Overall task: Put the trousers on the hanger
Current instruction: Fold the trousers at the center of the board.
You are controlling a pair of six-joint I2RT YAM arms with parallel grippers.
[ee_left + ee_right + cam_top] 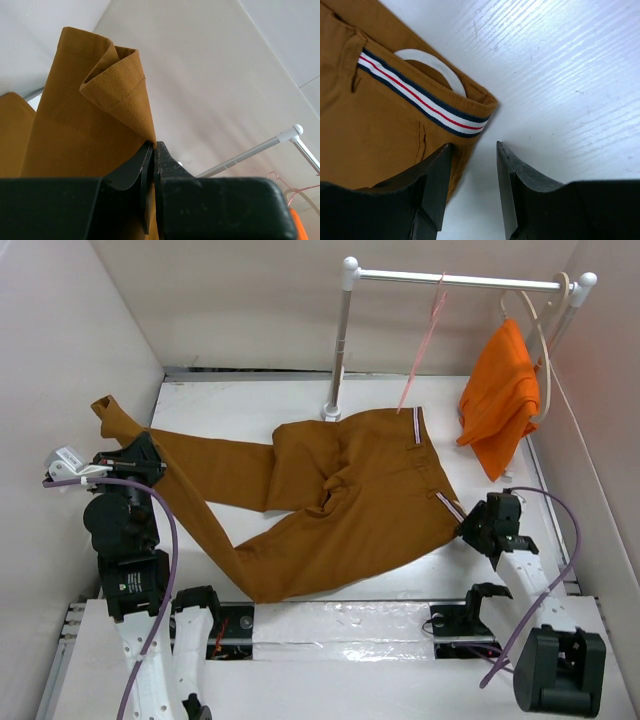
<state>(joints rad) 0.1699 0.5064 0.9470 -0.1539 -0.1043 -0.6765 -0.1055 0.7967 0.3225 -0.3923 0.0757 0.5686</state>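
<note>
My left gripper (152,146): clamped on a trouser-leg cuff (112,92).
My right gripper (474,147): parted, straddling the waistband corner (481,107) (no bite yet).
Trousers (340,505): waist spread at centre, one leg lifted at left.
Hanger (428,335): on rail (460,280), one o'clock.
Tip: bite past the stripe.

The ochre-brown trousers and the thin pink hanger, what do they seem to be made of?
Ochre-brown trousers: matte woven cloth, likely cotton twill; fine ribbed weave and stitched hem show close up. Thin pink hanger: probably coated wire, very slim; too small to confirm.

White arms (141,660), black joints (118,525), trailing purple cables (174,540)
</note>
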